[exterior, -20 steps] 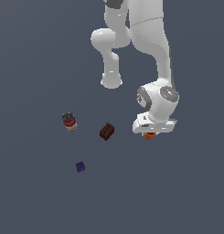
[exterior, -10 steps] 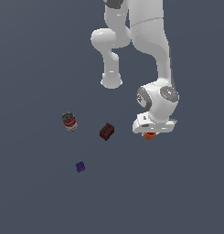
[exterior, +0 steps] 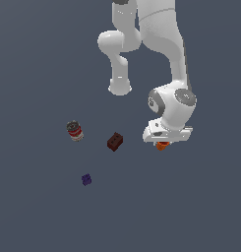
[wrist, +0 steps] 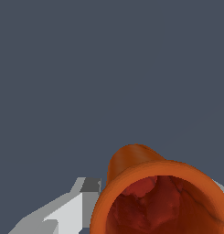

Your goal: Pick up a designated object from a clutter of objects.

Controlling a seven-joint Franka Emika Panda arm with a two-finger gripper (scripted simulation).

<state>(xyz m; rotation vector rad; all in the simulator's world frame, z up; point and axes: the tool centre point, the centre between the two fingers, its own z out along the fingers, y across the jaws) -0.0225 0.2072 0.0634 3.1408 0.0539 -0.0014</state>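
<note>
The cup (wrist: 159, 196) sits right under the gripper (exterior: 163, 143), its rim facing the wrist camera; the mottled red inside holds no separate object. One finger (wrist: 63, 212) lies against the cup's wall; whether the gripper clamps it cannot be told. In the exterior view the brick (exterior: 115, 141), can (exterior: 75, 131) and purple block (exterior: 86, 179) lie apart to the cup's left.
</note>
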